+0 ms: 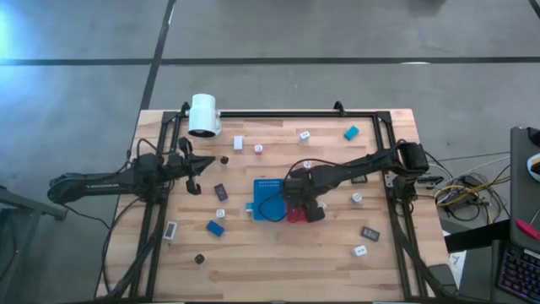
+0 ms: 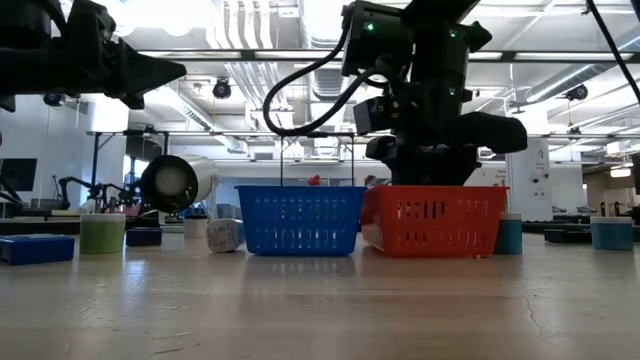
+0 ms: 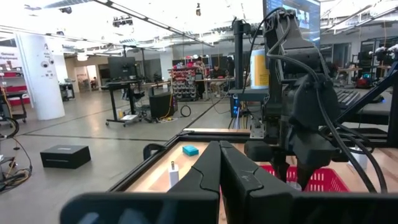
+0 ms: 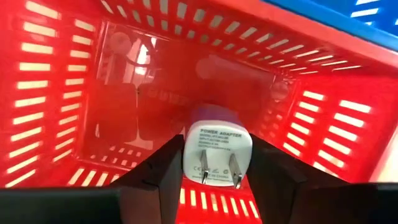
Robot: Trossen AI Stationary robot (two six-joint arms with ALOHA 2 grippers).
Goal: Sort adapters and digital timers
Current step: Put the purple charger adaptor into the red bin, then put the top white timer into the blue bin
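The right tool (image 4: 214, 171) hangs over the red basket (image 4: 74, 74), its 2 dark fingers (image 4: 158, 177) flanking a white adapter (image 4: 216, 157) with 2 metal prongs facing the camera. Whether the fingers press it or have parted from it cannot be told. The right wrist view shows this adapter and the basket's slotted plastic walls and smooth glossy floor; no other item shows inside.

From above, the right tool (image 1: 305, 205) covers the red basket (image 1: 294, 215), which stands touching a blue basket (image 1: 268, 199) near the middle of the wooden tabletop (image 1: 278, 262). The low view shows both baskets side by side, the blue basket (image 2: 300, 220) and red basket (image 2: 435, 220) with slatted sides.

The left tool (image 1: 194, 173) is closed and empty, raised over the tabletop's left part. Timers (image 1: 215, 228) and small white adapters (image 1: 357, 198) lie scattered on the planks, with a white cylinder (image 1: 204, 115) at the far edge.
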